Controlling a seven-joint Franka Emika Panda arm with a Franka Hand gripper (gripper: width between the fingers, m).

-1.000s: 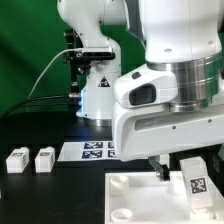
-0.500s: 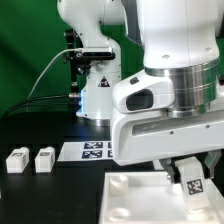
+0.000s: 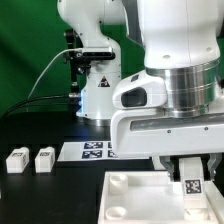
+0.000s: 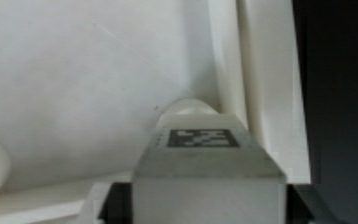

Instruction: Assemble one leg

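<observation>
My gripper (image 3: 184,172) is shut on a leg (image 3: 190,183), a white post-like block with a black-and-white tag, and holds it upright over the far right part of the large white panel (image 3: 130,200). In the wrist view the leg (image 4: 204,150) fills the space between the dark fingers (image 4: 123,198), its far end down against the panel's inner floor (image 4: 87,90), close to the raised rim (image 4: 265,90). Two more legs (image 3: 18,160) (image 3: 44,158) lie on the black table at the exterior view's left.
The marker board (image 3: 88,151) lies flat behind the panel. A second robot base (image 3: 97,95) stands at the back with a cable running to the exterior view's left. The arm's large body hides the table's right side.
My gripper has stayed in place and closed on the leg; the leg now sits slightly lower and more to the left than one second ago.
</observation>
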